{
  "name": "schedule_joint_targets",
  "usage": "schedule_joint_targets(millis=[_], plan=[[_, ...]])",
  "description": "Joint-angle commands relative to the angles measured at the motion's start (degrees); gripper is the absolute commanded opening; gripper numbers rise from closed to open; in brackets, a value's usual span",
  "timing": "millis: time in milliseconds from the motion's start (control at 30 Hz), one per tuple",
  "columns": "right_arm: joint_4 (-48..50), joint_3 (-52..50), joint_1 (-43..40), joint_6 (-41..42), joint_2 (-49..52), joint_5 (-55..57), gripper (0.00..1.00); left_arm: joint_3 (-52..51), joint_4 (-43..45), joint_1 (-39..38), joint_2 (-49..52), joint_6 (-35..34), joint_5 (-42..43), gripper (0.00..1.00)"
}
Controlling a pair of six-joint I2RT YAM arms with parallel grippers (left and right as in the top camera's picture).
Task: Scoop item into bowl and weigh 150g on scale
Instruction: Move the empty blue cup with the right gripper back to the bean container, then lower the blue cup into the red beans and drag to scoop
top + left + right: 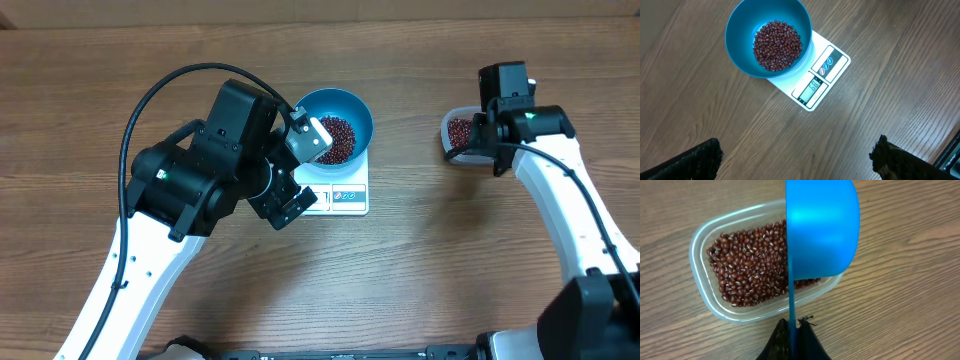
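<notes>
Your left end effector [797, 160] hangs with its fingers spread wide and nothing between them. Ahead of it and below, the blue bowl [737, 35] sits on the far part of the white kitchen scale [815, 75]. The scale's display and button panel point back toward the end effector's right-hand finger; the scale's long axis runs the same way, out from under the bowl. A low heap of red-brown beans [777, 45] lies in the bowl's bottom.

Your right end effector [794, 337] is well apart from the left and clamped tight on the handle of the small blue scoop [822, 230]. The handle runs straight out from the fingers, seen edge-on, with the cup bulging to the right of that line. Beneath the scoop is the clear plastic tub [700, 275], its long axis lying crosswise to the end effector, with more beans inside; the cup covers the tub's right end, touching or not you cannot tell.

Brown wood-grain surface [450, 260] fills every view.
</notes>
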Motion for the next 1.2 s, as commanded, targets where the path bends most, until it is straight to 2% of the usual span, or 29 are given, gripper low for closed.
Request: schedule_joint_targets(millis=[0, 533, 800, 1167], plan=[[0.35, 1.03, -0.15, 0.44, 2.01, -0.83, 0.04, 1.11, -0.09, 0.24, -0.39, 0.00, -0.20, 1.00], [-1.73, 1.03, -0.09, 0.44, 2.03, -0.57, 0.04, 1.11, -0.11, 0.24, -0.39, 0.00, -0.20, 0.99], [-3.72, 1.05, -0.09, 0.42, 2.03, 3.76, 0.04, 1.11, -0.09, 0.24, -0.39, 0.00, -0.20, 0.99], [-3.30, 1.18, -0.09, -1.31, 2.03, -0.87, 0.04, 1.14, -0.11, 0.24, -0.39, 0.00, -0.20, 0.99]])
